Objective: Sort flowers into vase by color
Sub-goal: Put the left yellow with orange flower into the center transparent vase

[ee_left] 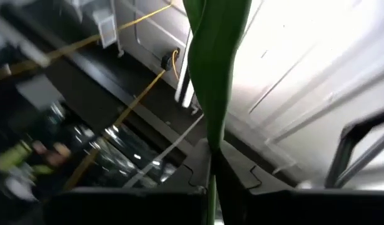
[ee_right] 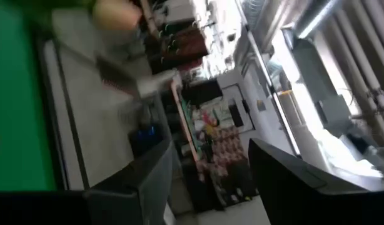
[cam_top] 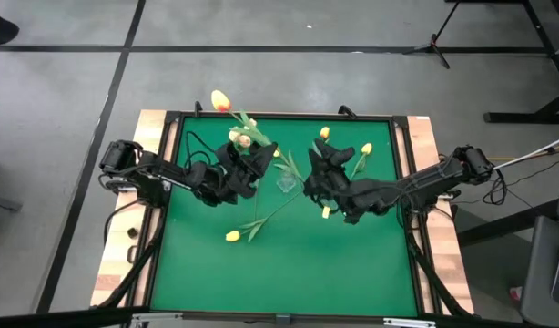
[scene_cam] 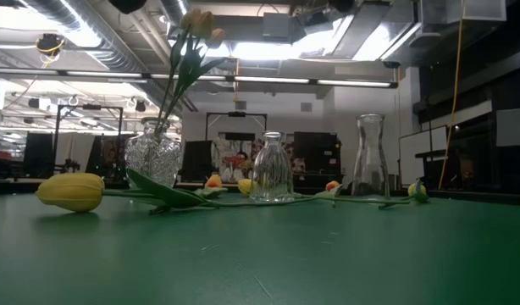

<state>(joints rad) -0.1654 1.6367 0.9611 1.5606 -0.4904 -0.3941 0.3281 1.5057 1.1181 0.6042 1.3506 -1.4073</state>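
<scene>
A cut-glass vase (scene_cam: 152, 158) holds tulips whose heads (scene_cam: 198, 24) rise above it; in the high view they show as white heads (cam_top: 240, 138). My left gripper (cam_top: 250, 162) sits beside those stems, shut on a green tulip leaf (ee_left: 212, 56). My right gripper (cam_top: 320, 169) hovers open near a small clear vase (cam_top: 286, 182), with yellow tulips (cam_top: 365, 148) behind it. One yellow tulip (cam_top: 232, 235) lies flat on the mat, its head (scene_cam: 71, 191) nearest the low camera. My left gripper pinches a tulip by its green leaf or stem (ee_left: 213, 147) between the two fingers. The leaf runs on away from the fingers toward the ceiling. The dark fingers (ee_left: 237, 184) hide the place of contact, and I cannot tell what lies behind them.
A bulbous clear vase (scene_cam: 271, 168) and a tall clear carafe (scene_cam: 370, 159) stand mid-table. Small tulip heads (scene_cam: 332, 185) and stems lie around their bases. The wooden table border (cam_top: 423, 137) frames the green mat; the mat's near half (cam_top: 289, 273) is open.
</scene>
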